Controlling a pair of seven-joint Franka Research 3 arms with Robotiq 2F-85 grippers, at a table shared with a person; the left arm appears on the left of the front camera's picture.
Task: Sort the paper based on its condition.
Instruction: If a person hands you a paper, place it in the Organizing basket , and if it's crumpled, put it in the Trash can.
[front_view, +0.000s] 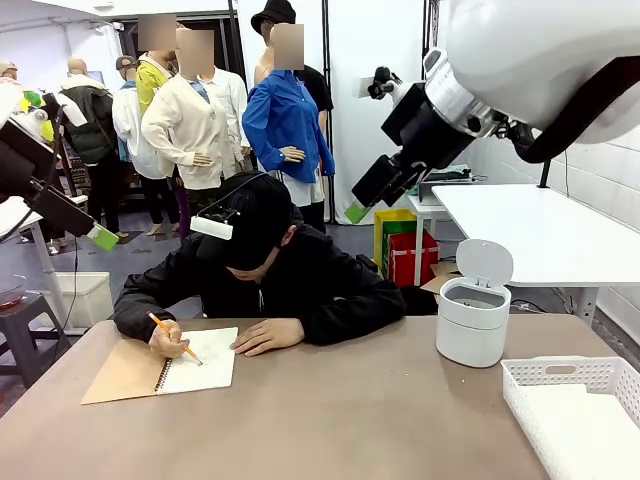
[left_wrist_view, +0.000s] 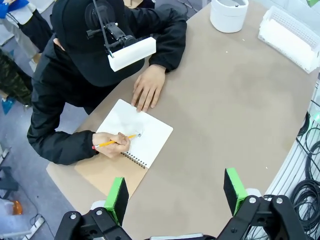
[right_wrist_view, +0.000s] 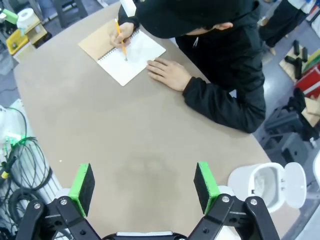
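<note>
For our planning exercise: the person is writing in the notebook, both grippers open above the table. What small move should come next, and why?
Probably wait, arms raised. The left gripper and right gripper are open and hold nothing, and the paper at hand is the notebook page, bound in and under the person's hand and pencil. Reaching in would likely disturb the writing.

No legible text or labels

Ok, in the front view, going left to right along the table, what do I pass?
Open spiral-bound notebook with a tan cover → the person's flat hand → round white bin with its flip lid up → white slotted plastic basket.
</note>
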